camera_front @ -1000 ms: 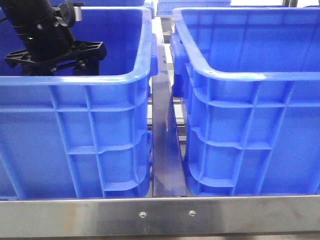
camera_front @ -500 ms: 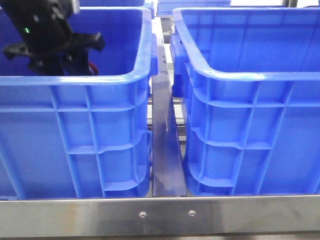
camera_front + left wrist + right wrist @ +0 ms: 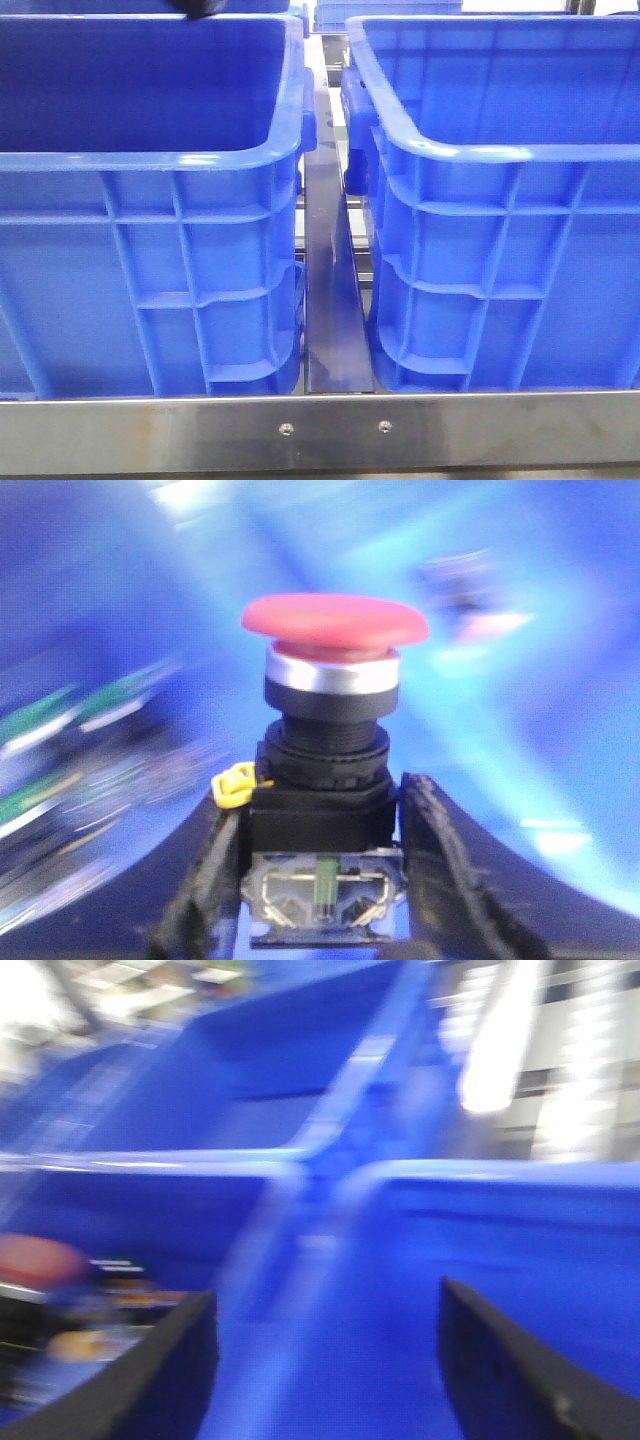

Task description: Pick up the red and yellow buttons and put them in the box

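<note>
Two large blue crates stand side by side on the rig: the left crate [image 3: 150, 250] and the right crate [image 3: 510, 250], apart from each other, with a sloped steel channel [image 3: 335, 300] running between them. A steel front rail [image 3: 320, 430] with two screw heads crosses below both. Behind, more blue bins are partly visible at the top edge; the rest of the room is washed out.

Change from half a second ago: the left arm, then hanging inside the left crate near its back wall, is now lifted nearly out of the front view; only a dark tip [image 3: 200, 8] shows at the top edge.

Left gripper [image 3: 320, 880]: black fingers [image 3: 440, 870] clamped on the black body of the red button [image 3: 335, 630]; red mushroom cap up, silver collar beneath. Background motion-blurred.

Right gripper [image 3: 325, 1370]: fingers spread apart, nothing between them, over blurred blue crate walls. No yellow button made out in any view.
</note>
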{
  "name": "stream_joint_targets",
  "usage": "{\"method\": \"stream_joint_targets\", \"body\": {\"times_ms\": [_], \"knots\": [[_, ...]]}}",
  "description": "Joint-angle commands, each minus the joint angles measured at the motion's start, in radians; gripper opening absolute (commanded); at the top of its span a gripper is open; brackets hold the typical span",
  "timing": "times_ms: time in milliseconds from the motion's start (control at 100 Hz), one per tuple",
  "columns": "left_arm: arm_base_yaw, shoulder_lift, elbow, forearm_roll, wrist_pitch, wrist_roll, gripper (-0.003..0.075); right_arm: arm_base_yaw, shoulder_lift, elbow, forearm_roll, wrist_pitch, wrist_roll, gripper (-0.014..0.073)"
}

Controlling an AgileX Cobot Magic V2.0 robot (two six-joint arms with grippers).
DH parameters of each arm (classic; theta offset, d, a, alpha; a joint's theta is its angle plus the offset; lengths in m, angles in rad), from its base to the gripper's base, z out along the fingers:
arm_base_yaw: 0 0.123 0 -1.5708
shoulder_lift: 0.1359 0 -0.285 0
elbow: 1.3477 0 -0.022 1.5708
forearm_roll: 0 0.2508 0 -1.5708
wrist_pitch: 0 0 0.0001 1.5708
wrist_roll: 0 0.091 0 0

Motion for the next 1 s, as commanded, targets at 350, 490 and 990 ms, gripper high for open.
{"method": "stream_joint_targets", "body": {"times_ms": [350, 490, 990], "knots": [[-0.199, 0.023, -0.023, -0.069, -0.039, 0.035, 0.0072, 0.098, -0.024, -0.05, 0.031, 0.221, 0.248, 0.0542], [-0.205, 0.023, -0.023, -0.069, -0.041, 0.035, 0.0072, 0.15, 0.01, -0.05, 0.004, 0.171, 0.248, 0.0542], [-0.205, 0.023, -0.023, -0.069, -0.041, 0.035, 0.0072, 0.178, 0.129, -0.05, 0.003, 0.265, 0.248, 0.0525]]}}
